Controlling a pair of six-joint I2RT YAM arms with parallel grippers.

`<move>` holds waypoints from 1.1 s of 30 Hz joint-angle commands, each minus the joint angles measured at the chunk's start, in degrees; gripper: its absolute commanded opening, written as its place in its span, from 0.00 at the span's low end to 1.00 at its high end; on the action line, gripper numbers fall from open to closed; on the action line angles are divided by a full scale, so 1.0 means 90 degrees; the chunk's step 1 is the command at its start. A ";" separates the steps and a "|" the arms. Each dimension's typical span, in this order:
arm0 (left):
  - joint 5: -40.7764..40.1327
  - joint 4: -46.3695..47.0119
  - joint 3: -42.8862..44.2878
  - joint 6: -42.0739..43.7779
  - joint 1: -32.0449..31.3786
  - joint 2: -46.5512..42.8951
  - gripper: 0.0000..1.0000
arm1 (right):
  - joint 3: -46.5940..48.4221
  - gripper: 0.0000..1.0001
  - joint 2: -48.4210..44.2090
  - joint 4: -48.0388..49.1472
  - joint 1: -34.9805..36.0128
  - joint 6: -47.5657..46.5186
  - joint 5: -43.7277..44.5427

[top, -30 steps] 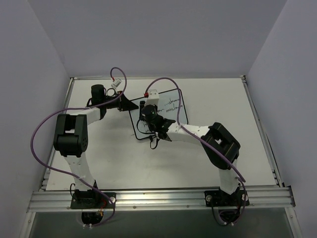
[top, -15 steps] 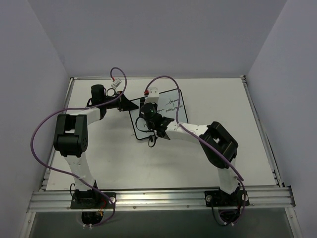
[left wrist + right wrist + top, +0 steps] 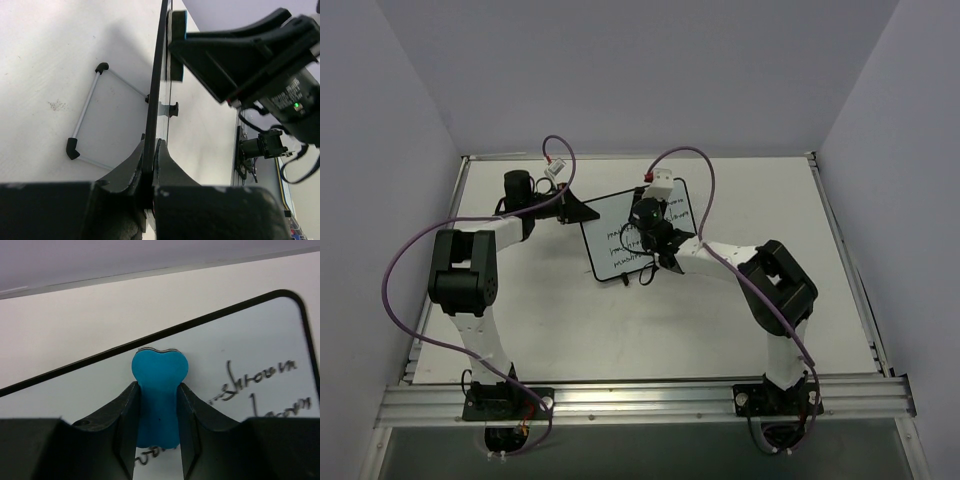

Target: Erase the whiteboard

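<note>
I see a white table (image 3: 550,320) from above, with the whiteboard (image 3: 610,245) toward its back centre, set at an angle between the two arms. My left gripper (image 3: 586,215) is clenched on the board's left corner. The left wrist view shows this close up, with the jaws (image 3: 151,160) pinched tight on the thin black frame and the board (image 3: 159,75) seen edge-on. That view alone shows a wire stand (image 3: 86,107) with black caps, reaching out from the board onto the table. My right gripper (image 3: 655,215) hangs over the board's right half, and from above I cannot tell what it carries. The right wrist view settles it: the gripper (image 3: 157,387) is nearly closed, grasping a blue eraser (image 3: 159,370). The eraser's rounded tip touches the board (image 3: 260,340) just inside the frame. Black handwriting (image 3: 255,377) lies to the eraser's right.
</note>
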 commanded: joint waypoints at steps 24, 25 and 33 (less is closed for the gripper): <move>-0.1282 -0.0138 -0.0188 0.1243 0.0140 0.0173 0.02 | -0.0635 0.00 -0.0478 0.0080 -0.1673 -0.0633 -0.1174; -0.1282 -0.0138 -0.0188 0.1243 0.0150 0.0173 0.02 | -0.0557 0.00 -0.0478 0.0070 -0.1682 -0.0701 -0.1203; -0.1272 -0.0138 -0.0188 0.1243 0.0140 0.0173 0.02 | -0.0390 0.00 -0.0508 0.0176 -0.1692 -0.0868 -0.1369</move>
